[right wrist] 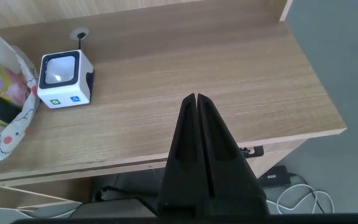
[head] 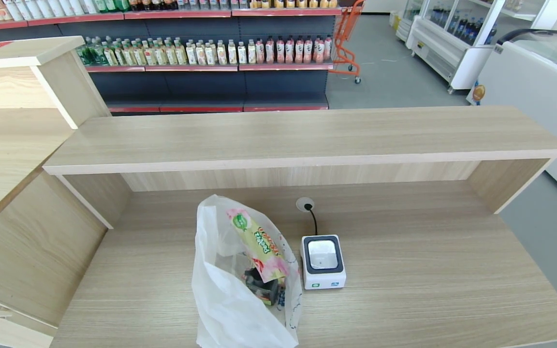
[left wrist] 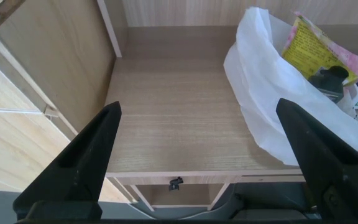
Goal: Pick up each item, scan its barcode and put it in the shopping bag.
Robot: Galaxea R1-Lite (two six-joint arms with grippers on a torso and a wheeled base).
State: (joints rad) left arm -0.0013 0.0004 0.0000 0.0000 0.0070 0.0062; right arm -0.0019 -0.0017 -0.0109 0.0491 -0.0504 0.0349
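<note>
The barcode scanner (head: 323, 261) is a white box with rounded corners and a dark-framed glass window on its top. A thin black cable (head: 313, 220) runs from its back to a round grommet (head: 304, 204) in the wood.

The shopping bag (head: 240, 299) stands touching or just beside the scanner's left side. It is thin, crumpled, half-clear white plastic with its mouth gaping. A long glossy snack packet (head: 258, 246), yellow and pink, leans inside it, its lower end tilted toward the scanner. A dark item (head: 261, 285) lies under the packet; I cannot tell what it is.

The counter (head: 428, 270) is pale wood-grain laminate, flat and straight-edged. A raised ledge (head: 307, 135) runs behind the scanner, with upright side panels at each end.

To the scanner's right, a wide stretch of wood grain runs to the counter's edge. A narrower stretch lies beyond the bag, up to the left panel.

My left gripper (left wrist: 199, 107) hangs at the counter's near edge on the bag's far side from the scanner, its black wedge fingers spread wide. My right gripper (right wrist: 196, 99) hangs at the near edge to the scanner's right, its fingers pressed flat together.
</note>
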